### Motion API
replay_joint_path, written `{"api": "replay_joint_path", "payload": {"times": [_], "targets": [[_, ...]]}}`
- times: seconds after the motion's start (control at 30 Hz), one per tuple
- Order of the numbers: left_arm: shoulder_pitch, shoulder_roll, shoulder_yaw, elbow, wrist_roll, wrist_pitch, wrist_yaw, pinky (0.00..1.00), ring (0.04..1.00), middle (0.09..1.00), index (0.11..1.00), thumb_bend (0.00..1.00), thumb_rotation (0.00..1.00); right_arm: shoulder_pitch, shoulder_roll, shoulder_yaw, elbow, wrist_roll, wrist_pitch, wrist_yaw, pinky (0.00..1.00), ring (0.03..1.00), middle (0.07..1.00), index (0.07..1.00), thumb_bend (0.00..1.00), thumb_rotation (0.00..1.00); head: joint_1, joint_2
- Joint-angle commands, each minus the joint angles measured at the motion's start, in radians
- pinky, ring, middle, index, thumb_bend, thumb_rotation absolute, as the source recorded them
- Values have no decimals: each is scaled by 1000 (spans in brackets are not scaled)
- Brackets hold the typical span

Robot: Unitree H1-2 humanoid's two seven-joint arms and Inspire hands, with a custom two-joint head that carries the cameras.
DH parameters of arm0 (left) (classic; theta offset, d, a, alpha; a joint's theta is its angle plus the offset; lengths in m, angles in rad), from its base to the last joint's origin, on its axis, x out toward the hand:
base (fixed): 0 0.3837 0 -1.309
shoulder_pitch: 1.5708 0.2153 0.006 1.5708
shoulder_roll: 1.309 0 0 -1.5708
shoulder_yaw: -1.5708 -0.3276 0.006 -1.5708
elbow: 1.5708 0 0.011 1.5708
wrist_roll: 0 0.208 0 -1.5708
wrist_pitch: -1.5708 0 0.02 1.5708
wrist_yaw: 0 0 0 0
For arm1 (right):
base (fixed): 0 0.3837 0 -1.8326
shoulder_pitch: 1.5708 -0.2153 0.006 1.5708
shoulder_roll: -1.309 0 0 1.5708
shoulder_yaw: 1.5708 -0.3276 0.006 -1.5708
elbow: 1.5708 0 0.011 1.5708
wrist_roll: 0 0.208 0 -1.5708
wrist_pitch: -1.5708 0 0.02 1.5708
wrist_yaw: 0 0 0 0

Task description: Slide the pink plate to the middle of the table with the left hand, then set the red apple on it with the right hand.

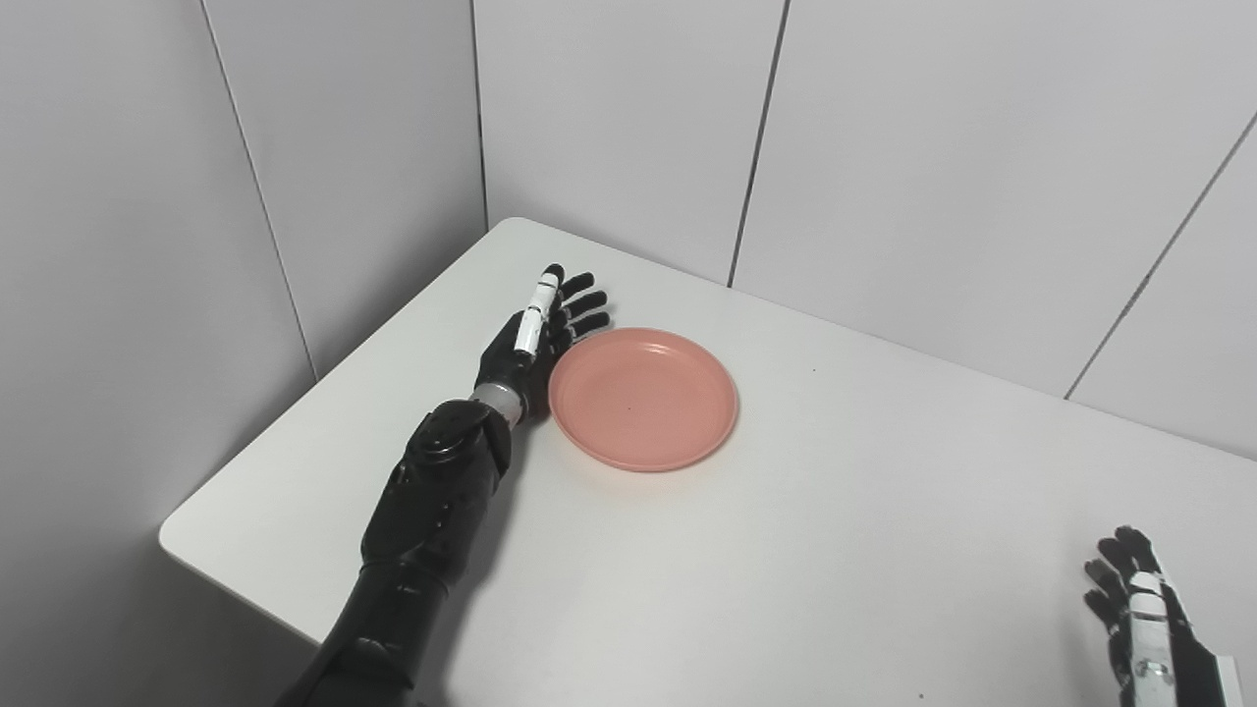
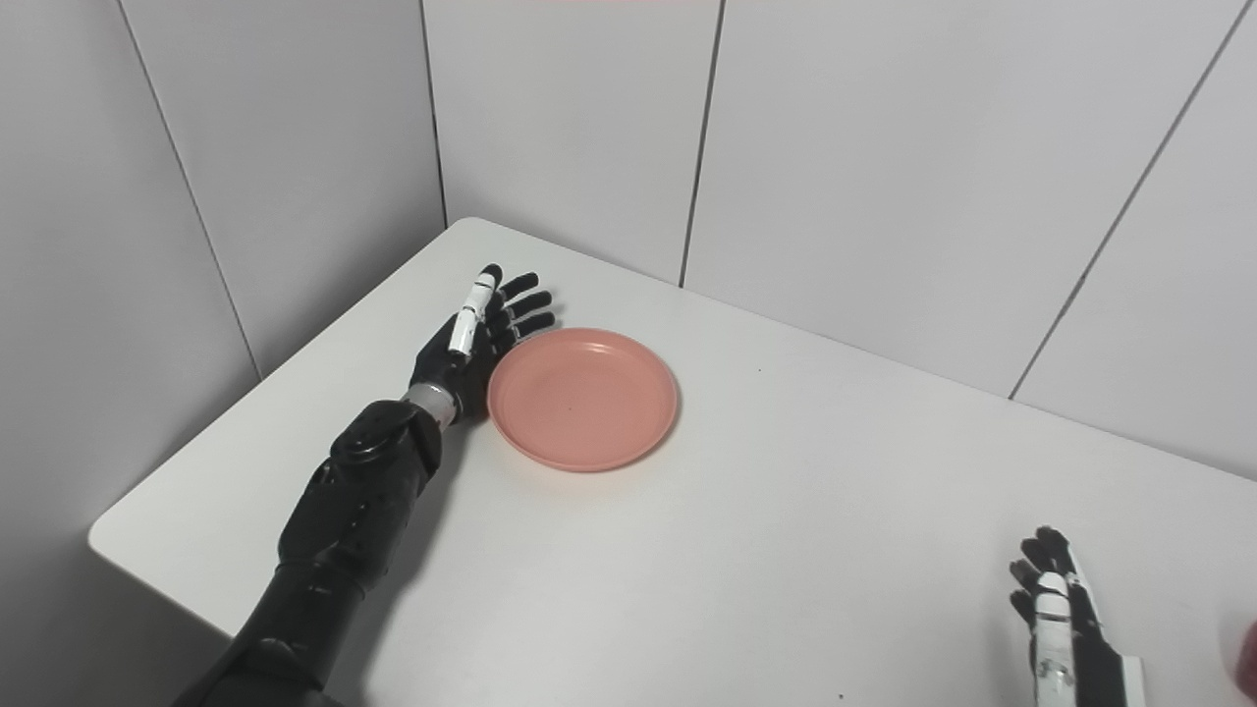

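The pink plate [image 1: 643, 398] lies flat on the white table [image 1: 835, 511], left of its middle. My left hand [image 1: 535, 339] stands edge-on against the plate's left rim, fingers straight and apart, holding nothing. My right hand [image 1: 1139, 614] rests near the bottom right corner, fingers extended, nothing in it. A sliver of red [image 2: 1245, 653] shows at the right edge of the right eye view, just right of my right hand [image 2: 1061, 619]; it may be the apple, mostly out of frame.
Grey panelled walls [image 1: 628, 118] close in behind the table and on its left. The table's left corner [image 1: 182, 535] is rounded, with a drop beyond it.
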Motion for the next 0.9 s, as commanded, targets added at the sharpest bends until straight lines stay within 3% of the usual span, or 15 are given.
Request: {"api": "replay_joint_path", "payload": {"times": [0.0, 0.87], "targets": [[-12, -7, -7, -17, 5, 20, 1, 838, 840, 843, 829, 357, 1000, -25, 2, -3, -20, 3, -67, -1, 911, 907, 914, 909, 77, 1000, -8, 5], [37, -52, -45, -46, -2, 17, -52, 884, 877, 876, 856, 381, 1000, -25, 7, -3, -2, 11, -79, -1, 897, 906, 921, 919, 128, 1000, -67, 50]]}}
